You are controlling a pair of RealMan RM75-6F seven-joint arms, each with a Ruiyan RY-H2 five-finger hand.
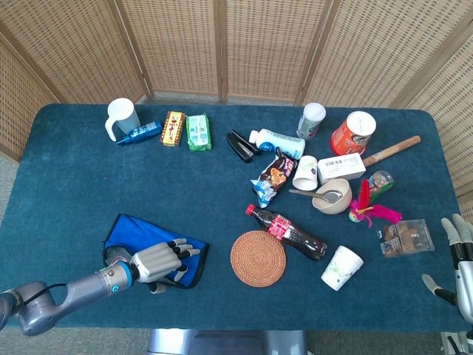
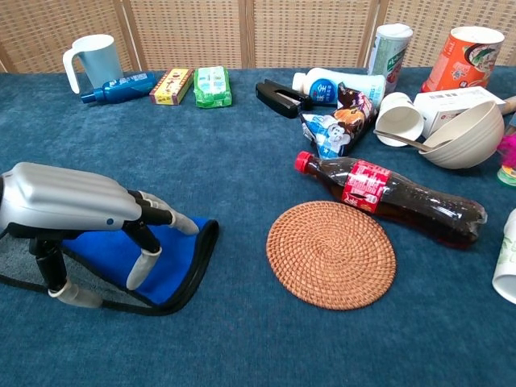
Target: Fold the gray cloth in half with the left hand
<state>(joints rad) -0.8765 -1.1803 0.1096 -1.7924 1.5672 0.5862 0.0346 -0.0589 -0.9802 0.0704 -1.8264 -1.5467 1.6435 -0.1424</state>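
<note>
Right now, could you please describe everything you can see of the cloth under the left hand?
The cloth looks soft, blue on one face and gray on the other, with dark edging. It lies at the table's near left corner, its right edge curled up in a fold. The left hand is over it, fingers reaching down to the blue face.

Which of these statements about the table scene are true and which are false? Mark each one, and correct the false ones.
1. The left hand is over the cloth at the table's near left. True.
2. The cola bottle stands upright. False: it lies on its side beside the round woven mat.
3. A spoon rests in the beige bowl. True.
4. The white mug sits at the far right corner. False: it is at the far left.
5. The right hand holds a paper cup. False: it holds nothing, at the right edge with fingers apart.
</note>
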